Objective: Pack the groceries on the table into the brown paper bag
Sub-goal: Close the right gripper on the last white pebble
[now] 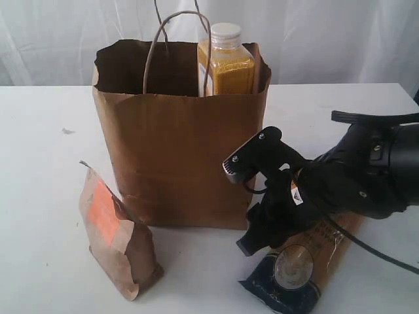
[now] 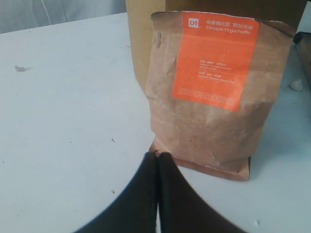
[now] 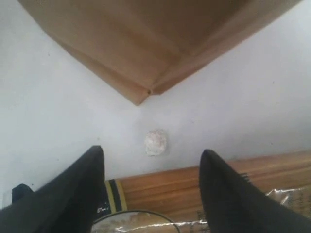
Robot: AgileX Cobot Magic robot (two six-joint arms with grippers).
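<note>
The brown paper bag (image 1: 177, 157) stands upright mid-table with the bottle of yellow grains upright inside it, its top above the rim. Left of the bag stands the small kraft pouch (image 1: 114, 235) with its orange label. My left gripper (image 2: 156, 155) is shut and empty, its tips well short of the pouch (image 2: 209, 97); it does not show in the exterior view. My right gripper (image 1: 258, 239) is open, hanging over the long pasta packet (image 1: 298, 271), which lies flat by the bag's right corner. Its fingers (image 3: 92, 160) are spaced along the packet's length. The can, jar and carton are out of view.
The white table (image 1: 46, 196) runs bare to the left and behind the bag. A small white crumb (image 3: 155, 142) lies between the packet and the bag's bottom corner (image 3: 146, 48). The bag's handles (image 1: 157, 46) stand up above its rim.
</note>
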